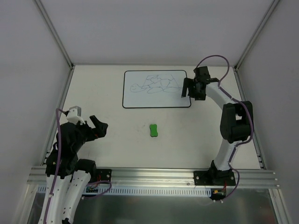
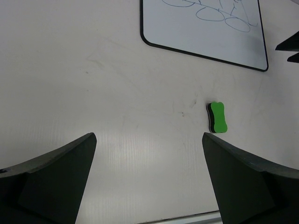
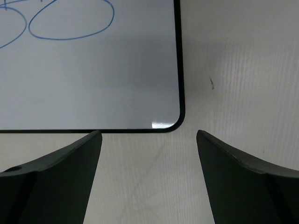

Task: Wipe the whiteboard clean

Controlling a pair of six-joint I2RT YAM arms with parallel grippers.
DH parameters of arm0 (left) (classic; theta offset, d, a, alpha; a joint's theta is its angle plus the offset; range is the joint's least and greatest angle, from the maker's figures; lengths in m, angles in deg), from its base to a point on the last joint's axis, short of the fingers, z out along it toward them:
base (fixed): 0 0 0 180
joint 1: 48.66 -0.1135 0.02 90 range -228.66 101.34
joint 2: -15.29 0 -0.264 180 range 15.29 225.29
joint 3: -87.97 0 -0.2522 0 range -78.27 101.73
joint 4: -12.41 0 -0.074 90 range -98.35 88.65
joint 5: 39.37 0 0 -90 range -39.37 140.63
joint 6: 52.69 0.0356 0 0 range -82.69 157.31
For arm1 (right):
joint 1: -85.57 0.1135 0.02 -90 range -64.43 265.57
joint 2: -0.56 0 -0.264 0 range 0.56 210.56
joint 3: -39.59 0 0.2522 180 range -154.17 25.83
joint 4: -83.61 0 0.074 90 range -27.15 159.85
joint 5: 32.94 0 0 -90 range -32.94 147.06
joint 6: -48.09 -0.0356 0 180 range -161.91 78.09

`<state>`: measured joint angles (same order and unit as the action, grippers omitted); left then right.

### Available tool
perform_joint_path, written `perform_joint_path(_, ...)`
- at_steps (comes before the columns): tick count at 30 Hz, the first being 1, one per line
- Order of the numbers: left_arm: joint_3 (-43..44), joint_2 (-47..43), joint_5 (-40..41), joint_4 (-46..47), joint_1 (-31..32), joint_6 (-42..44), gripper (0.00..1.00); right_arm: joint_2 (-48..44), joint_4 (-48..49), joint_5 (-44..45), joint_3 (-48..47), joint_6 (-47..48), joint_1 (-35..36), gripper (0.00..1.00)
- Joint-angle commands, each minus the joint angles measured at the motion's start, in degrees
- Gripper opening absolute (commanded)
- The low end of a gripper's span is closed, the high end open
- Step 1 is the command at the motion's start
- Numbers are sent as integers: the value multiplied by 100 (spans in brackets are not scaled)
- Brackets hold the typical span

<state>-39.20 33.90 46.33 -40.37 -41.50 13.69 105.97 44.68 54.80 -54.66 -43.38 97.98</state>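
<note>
The whiteboard [image 1: 156, 89] lies flat at the back middle of the table, with dark scribbles in its upper half. It also shows in the left wrist view [image 2: 205, 32] and in the right wrist view [image 3: 88, 74], where its rounded corner is just ahead of the fingers. A small green eraser [image 1: 153, 130] lies on the table in front of the board and shows in the left wrist view [image 2: 218, 117]. My right gripper [image 1: 186, 88] is open and empty by the board's right edge. My left gripper [image 1: 99, 126] is open and empty at the left, well clear of the eraser.
The white table [image 1: 117, 140] is walled by pale panels with metal posts. An aluminium rail [image 1: 154, 176] runs along the near edge, carrying both arm bases.
</note>
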Motion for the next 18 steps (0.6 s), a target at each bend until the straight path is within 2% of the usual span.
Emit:
perform_joint_path(1, -75, -42, -195, 202, 40, -108, 99, 304, 56, -28, -494, -204, -168, 86)
perform_joint_path(2, -66, -42, -186, 228, 40, -91, 99, 471, 56, -20, -520, -213, -186, 82)
perform_joint_path(10, -84, -42, -194, 264, 40, -47, 99, 1052, 47, -160, -494, -406, -317, 71)
perform_joint_path(13, -84, -33, -212, 281, 31, -38, 99, 1079, 56, -134, -354, -468, -318, 62)
perform_joint_path(16, -66, -24, -238, 281, 40, -29, 99, 991, 65, -64, -161, -547, -318, 44)
perform_joint_path(18, -31, 2, -238, 290, 40, -12, 99, 895, 56, -11, 58, -661, -309, 37)
